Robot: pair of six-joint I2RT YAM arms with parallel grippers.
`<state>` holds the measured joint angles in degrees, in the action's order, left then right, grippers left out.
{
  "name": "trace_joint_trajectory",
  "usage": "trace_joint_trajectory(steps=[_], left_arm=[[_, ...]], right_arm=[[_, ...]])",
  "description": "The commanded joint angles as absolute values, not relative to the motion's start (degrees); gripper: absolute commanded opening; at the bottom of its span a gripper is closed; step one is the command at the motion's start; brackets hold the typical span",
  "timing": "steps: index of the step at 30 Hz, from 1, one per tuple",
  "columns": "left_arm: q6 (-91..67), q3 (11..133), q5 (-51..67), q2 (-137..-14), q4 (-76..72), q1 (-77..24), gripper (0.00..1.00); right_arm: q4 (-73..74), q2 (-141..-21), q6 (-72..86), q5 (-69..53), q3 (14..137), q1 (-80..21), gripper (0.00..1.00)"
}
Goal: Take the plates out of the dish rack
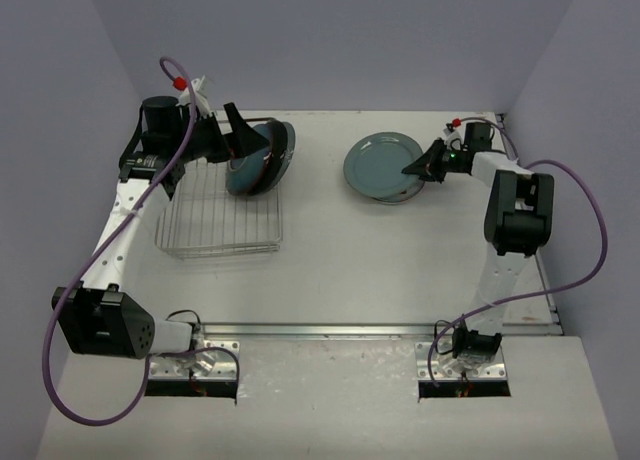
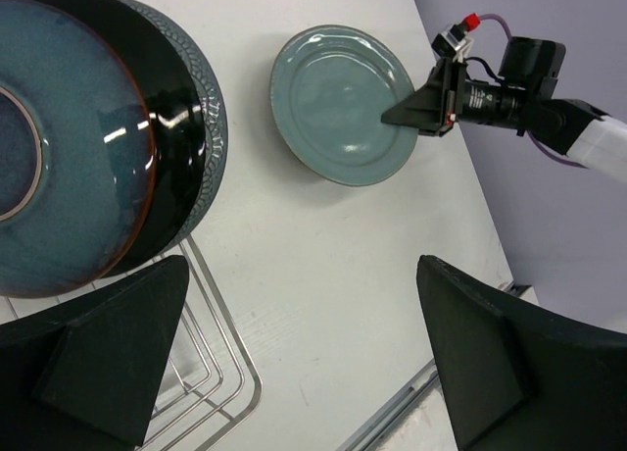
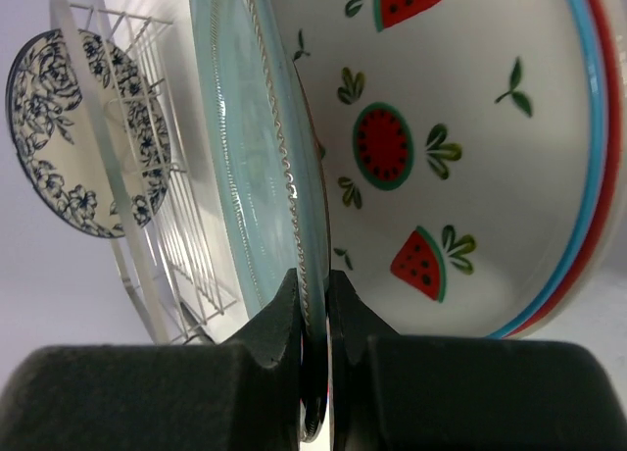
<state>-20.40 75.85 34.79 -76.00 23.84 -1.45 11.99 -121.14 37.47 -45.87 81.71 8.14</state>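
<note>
The dish rack (image 1: 220,220) sits at the left with three plates standing at its far right end, among them a glossy teal plate (image 2: 59,147) and a dark plate (image 2: 186,127) behind it. My left gripper (image 1: 240,138) hovers by them, open and empty, its fingers (image 2: 108,363) spread wide. On the table to the right lies a grey-blue plate (image 1: 380,165). My right gripper (image 1: 415,168) is shut on its right rim (image 3: 294,176). Under it is a white plate with watermelon shapes (image 3: 441,147). A white plate with a dark floral pattern (image 3: 78,127) stands in the rack (image 3: 167,196).
The table's right edge runs close behind the right arm (image 1: 515,210). A metal strip (image 1: 330,330) marks the near edge between the two arm bases. Purple walls close the table at the back and sides.
</note>
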Motion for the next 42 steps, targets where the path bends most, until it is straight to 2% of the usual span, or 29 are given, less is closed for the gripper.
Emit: trace_joint_trajectory(steps=[1, 10, 12, 13, 14, 15, 17, 18, 29, 36, 39, 42], left_arm=[[-20.0, 75.8, 34.8, -74.0, 22.0, -1.4, 1.00], [-20.3, 75.2, 34.8, -73.9, 21.7, -1.3, 1.00], [-20.2, 75.2, 34.9, -73.8, 21.8, -1.3, 1.00], [-20.2, 75.1, 34.8, -73.8, 21.8, -1.3, 1.00], [-20.2, 75.0, 34.9, -73.8, 21.8, -1.3, 1.00], [-20.2, 75.0, 34.9, -73.8, 21.8, -1.3, 1.00], [-20.2, 74.9, 34.9, -73.7, 21.7, -1.3, 1.00], [-20.2, 74.8, 34.9, -73.7, 21.6, -1.3, 1.00], [-20.3, 74.0, 35.0, -73.4, 21.3, -1.3, 1.00], [-20.2, 74.4, 31.8, -72.9, 21.8, -1.3, 1.00], [-20.1, 75.3, 24.3, -73.0, 23.2, -1.3, 1.00], [-19.2, 76.2, 19.0, -73.0, 24.5, -1.3, 1.00]], right_arm=[[10.3, -121.2, 35.8, -50.3, 87.6, 8.4, 0.00], [13.9, -123.6, 33.1, -48.0, 90.0, 8.8, 0.04], [14.9, -124.1, 32.9, -47.6, 90.5, 8.9, 0.08], [15.3, -124.2, 32.8, -47.3, 90.7, 8.9, 0.13], [16.4, -124.6, 32.3, -46.9, 91.1, 9.0, 0.28], [17.2, -124.7, 32.1, -46.7, 91.4, 9.0, 0.33], [19.4, -125.4, 30.9, -45.4, 92.8, 9.0, 0.54], [20.1, -125.8, 30.5, -44.9, 93.4, 9.0, 0.61], [31.9, -125.9, 26.5, -29.6, 99.2, 9.0, 0.70], [33.3, -122.7, 25.8, -22.0, 98.0, 8.8, 0.89], [33.6, -121.6, 25.1, -17.7, 98.1, 7.9, 0.98], [33.9, -121.1, 23.8, -11.8, 98.4, 6.4, 0.99]])
